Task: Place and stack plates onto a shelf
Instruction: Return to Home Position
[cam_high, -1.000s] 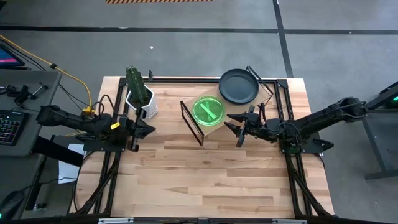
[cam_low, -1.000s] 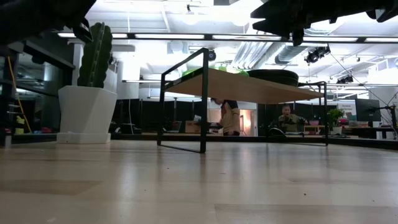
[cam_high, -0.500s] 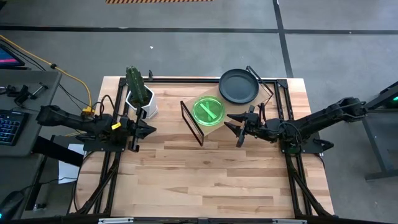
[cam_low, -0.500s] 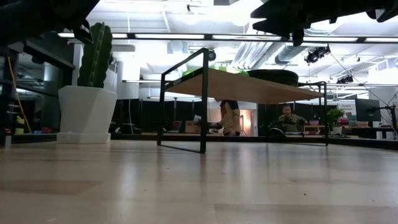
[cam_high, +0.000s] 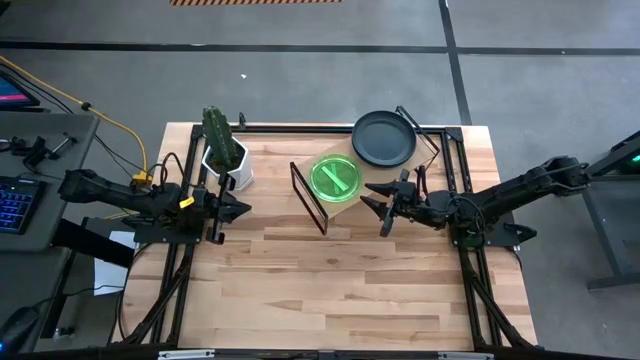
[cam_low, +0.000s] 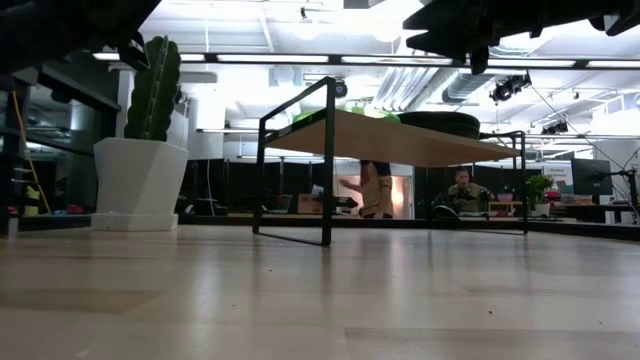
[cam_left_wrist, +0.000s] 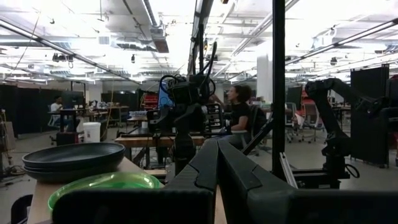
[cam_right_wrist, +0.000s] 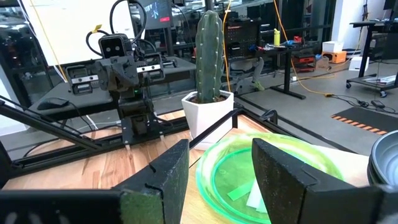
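- Your right gripper (cam_high: 372, 198) hangs over the table (cam_high: 330, 290) just beside the shelf (cam_low: 400, 147), on the side facing the right arm. Its fingers (cam_right_wrist: 163, 174) are spread apart with nothing between them.
- In the right wrist view, that gap frames the green plates (cam_right_wrist: 267, 171), which lie just ahead of the fingertips without touching them.
- Your left gripper (cam_high: 240, 209) sits on the opposite side of the table, near the white pot (cam_high: 232, 172) with the cactus (cam_high: 218, 133). Its fingers (cam_left_wrist: 205, 168) are pressed together and hold nothing.
- The shelf stands toward the far edge of the table, between the two arms. The low view shows its board top raised on thin black legs.
- The green plates rest on the shelf top at the end nearer the cactus. From above they read as one bright disc, so you cannot tell them apart there.
- The dark plates (cam_high: 384, 138) sit stacked at the shelf's other end, just beside the green ones. The left wrist view shows the stack's rims layered, though you cannot count them cleanly.
- No plate lies on the bare table.
- Beyond the table, the low view shows one person (cam_low: 372, 190) standing and another person (cam_low: 462, 188) seated.
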